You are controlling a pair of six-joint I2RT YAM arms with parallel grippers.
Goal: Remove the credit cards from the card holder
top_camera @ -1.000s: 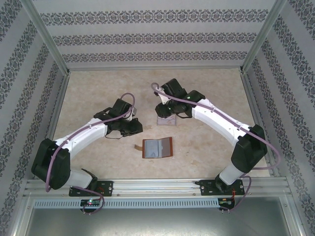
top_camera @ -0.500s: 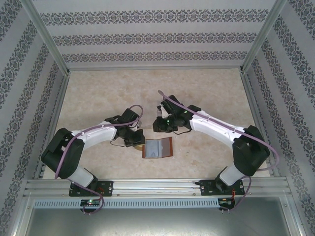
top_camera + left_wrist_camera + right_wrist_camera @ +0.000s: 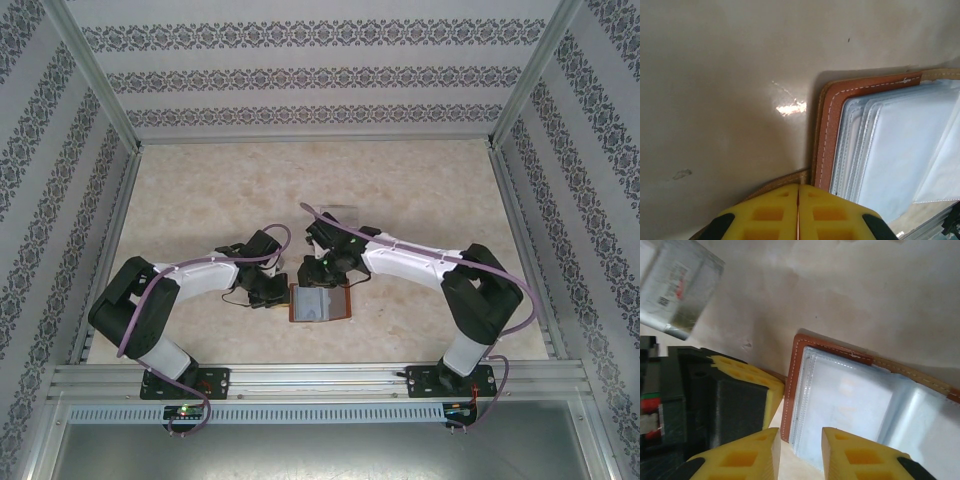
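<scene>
Both grippers meet at the open card holder (image 3: 320, 302), which lies flat on the table (image 3: 430, 190) near its front edge, between the two arms.

The left gripper (image 3: 798, 212) is clenched, its yellow fingers pressed together at the holder's left edge. The tan strap tab (image 3: 782, 181) runs under them, and I cannot tell whether it is pinched. The right gripper (image 3: 800, 450) hangs over the same side of the holder with its jaws parted and nothing between them. The holder's grey-blue sleeves (image 3: 850, 410) face up, with a pale card showing faintly through the top one. A clear plastic tray (image 3: 677, 287) sits on the table beyond the holder, apart from it.
</scene>
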